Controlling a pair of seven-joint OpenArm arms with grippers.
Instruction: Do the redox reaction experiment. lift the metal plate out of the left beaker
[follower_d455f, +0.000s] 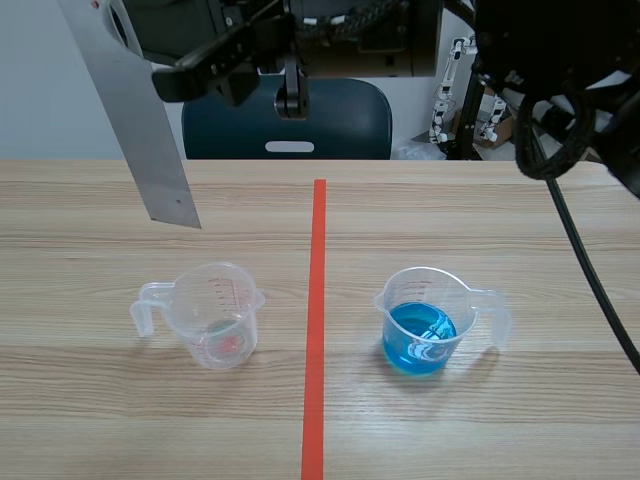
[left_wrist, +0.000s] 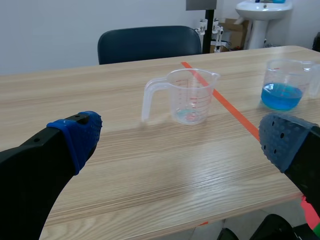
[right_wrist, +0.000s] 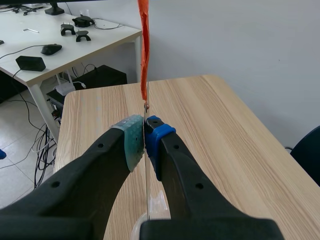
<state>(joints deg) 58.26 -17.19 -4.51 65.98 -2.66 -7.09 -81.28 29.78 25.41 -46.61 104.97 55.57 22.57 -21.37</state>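
1. The right arm (follower_d455f: 545, 70) reaches across from the desk's right side. Its jaws are clenched on the upper part of the metal plate (follower_d455f: 150, 140).
2. The plate hangs with its long axis nearly upright, a bit tilted. Its bottom end is in the air, above and toward the desk's (follower_d455f: 500, 220) far-left corner from the left beaker (follower_d455f: 215, 315), clear of the rim.
3. The left jaws are released, holding nothing, low by the near edge with that beaker ahead of them.
4. The lift looks basically done to me, and any next move is the right arm's.

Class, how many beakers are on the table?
2: the left beaker, nearly empty, left of the tape line; the right beaker, holding blue liquid, right of it. None hidden.
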